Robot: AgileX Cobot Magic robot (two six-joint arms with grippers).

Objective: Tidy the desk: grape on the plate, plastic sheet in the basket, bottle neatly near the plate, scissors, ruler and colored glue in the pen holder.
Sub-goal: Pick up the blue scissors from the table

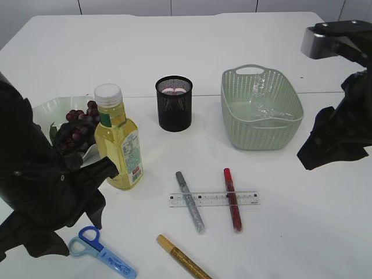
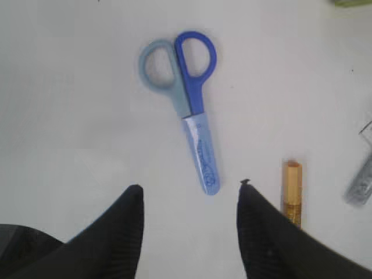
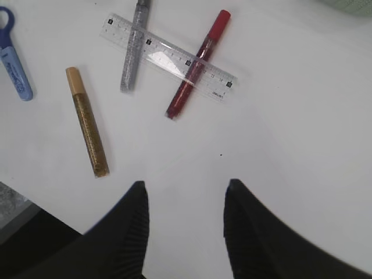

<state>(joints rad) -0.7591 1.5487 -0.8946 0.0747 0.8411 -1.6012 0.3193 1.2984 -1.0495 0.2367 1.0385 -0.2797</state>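
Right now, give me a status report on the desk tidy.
Both pincers open, empty. Left pincer over scissors; right pincer short of ruler. Red glue and silver glue cross the ruler.

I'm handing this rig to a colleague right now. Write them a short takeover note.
Left gripper: open, empty, above the blue plastic scissors.
Right gripper: open, empty, over bare table.
Done: purple grapes on the white plate; clear plastic sheet in the green basket; yellow bottle beside the plate.
Left: scissors, clear ruler, silver, red and gold glue into the black mesh pen holder.
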